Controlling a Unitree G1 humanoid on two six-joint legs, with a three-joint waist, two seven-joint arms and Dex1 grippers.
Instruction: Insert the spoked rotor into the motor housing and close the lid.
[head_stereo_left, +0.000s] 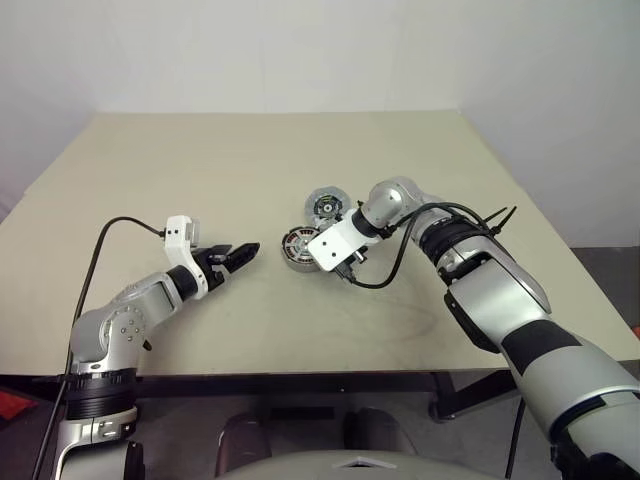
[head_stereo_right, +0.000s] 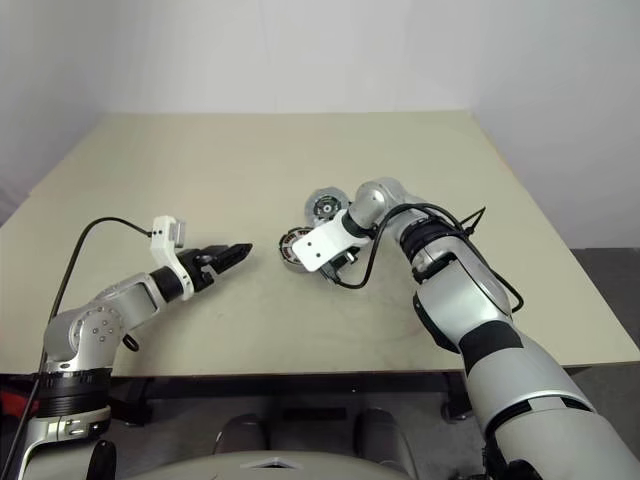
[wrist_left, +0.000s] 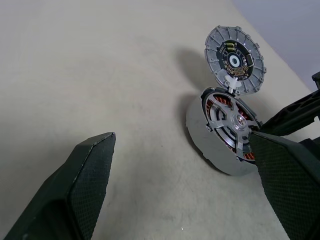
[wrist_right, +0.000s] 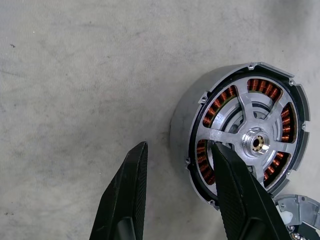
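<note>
On the beige table (head_stereo_left: 250, 170), spoked rotor (wrist_right: 245, 137) looks seated in motor housing (wrist_right: 186, 117); right gripper (wrist_right: 177, 165) half-spread, empty, left gripper (head_stereo_left: 243, 254) wide, empty: you should next swing the lid (wrist_left: 235, 59) shut squarely.

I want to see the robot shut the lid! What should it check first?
1. Silvery spoked rotor sits inside the round grey motor housing, over the copper coils: ok.
2. Round silver-grey lid shut: not ok. It lies open beside the housing, joined at its edge.
3. Right pincer free of the housing: cannot tell. Its fingers stand apart, one across the housing's rim.
4. Left pincer open and apart from the housing: ok.
</note>
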